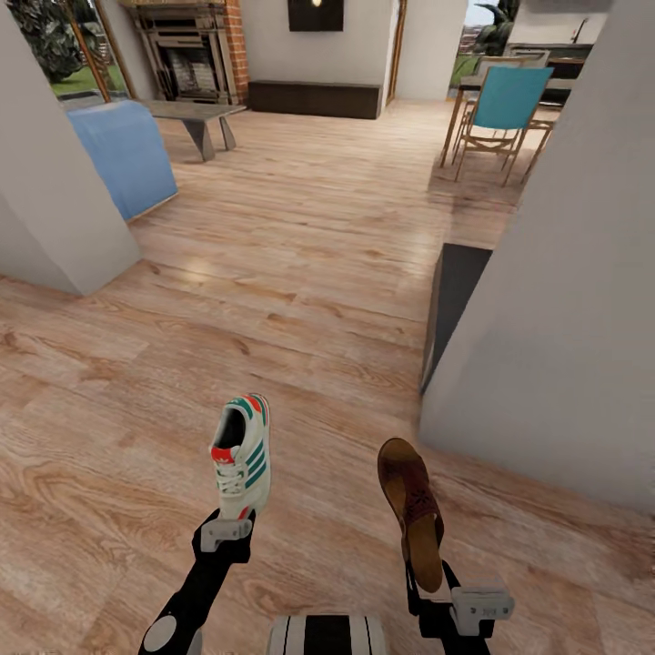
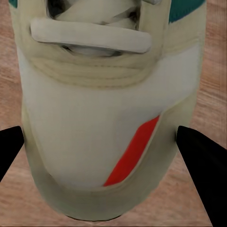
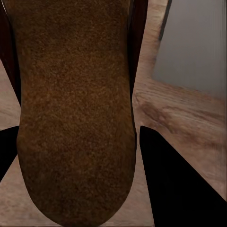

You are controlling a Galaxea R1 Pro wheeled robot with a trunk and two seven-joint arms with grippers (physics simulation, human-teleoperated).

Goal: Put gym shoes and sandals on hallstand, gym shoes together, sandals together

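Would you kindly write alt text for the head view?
Left pincer holds a gym shoe and right pincer holds a brown sandal above the wooden corridor floor, with a grey wall at right.

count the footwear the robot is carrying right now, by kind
White lace-up gym shoe with green stripes and red-orange patches: 1, between the left gripper fingers
Dark brown leather sandal with tan footbed: 1, between the right gripper fingers
Total: 2
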